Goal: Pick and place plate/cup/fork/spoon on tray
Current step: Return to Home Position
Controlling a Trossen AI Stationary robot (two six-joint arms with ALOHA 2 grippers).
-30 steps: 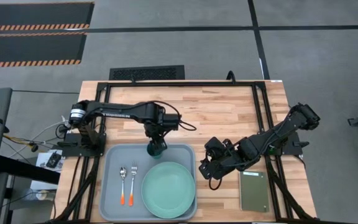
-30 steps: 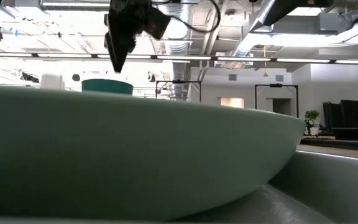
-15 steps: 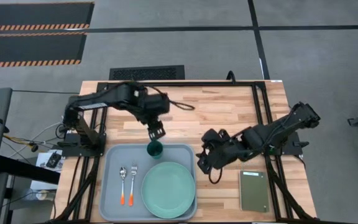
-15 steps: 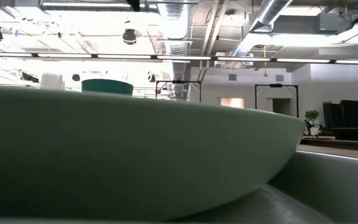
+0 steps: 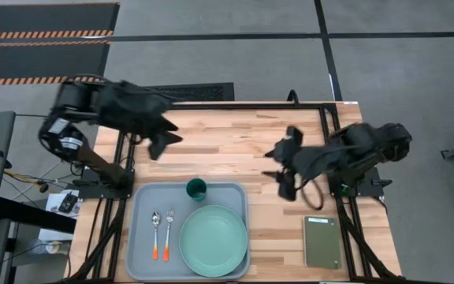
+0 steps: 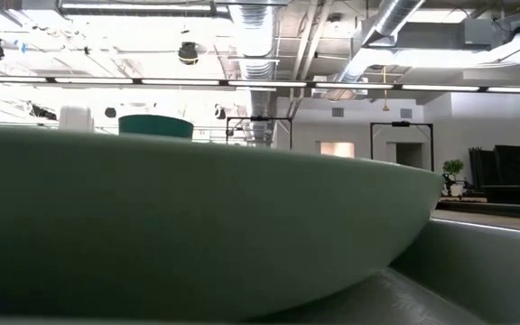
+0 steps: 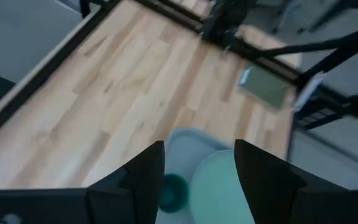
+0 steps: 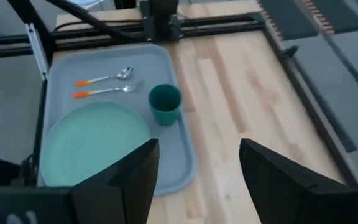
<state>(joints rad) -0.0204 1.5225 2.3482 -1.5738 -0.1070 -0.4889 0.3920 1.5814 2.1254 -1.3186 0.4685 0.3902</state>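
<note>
The pale grey-blue tray point(image 5: 143, 237) lies at the table's near left. The mint-green plate point(image 5: 213, 240) rests flat on the tray's right part. The dark teal cup point(image 5: 197, 188) stands upright on its far edge. The spoon point(image 5: 155, 230) and the fork point(image 5: 169, 226) lie side by side on its left part, orange tips toward the near edge. My left gripper point(image 5: 162, 143) is open and empty, high over the table's far left. My right gripper point(image 5: 283, 170) is open and empty, right of the tray. The right wrist view shows the cup point(image 8: 165, 102), the plate point(image 8: 98, 143), the spoon point(image 8: 104, 77) and the fork point(image 8: 104, 91).
A small dark green pad point(image 5: 322, 241) lies on the wood at the near right. Black frame rails point(image 5: 328, 126) run along the table's sides and far edge. Bare wood lies between the tray and the far edge. In the low view the plate point(image 6: 197, 226) fills most of the picture.
My left gripper has risen from just over the cup and gone toward the table's far left. My right gripper has drawn back from the tray's right edge, toward the far side. The cup stands where it was on the tray.
</note>
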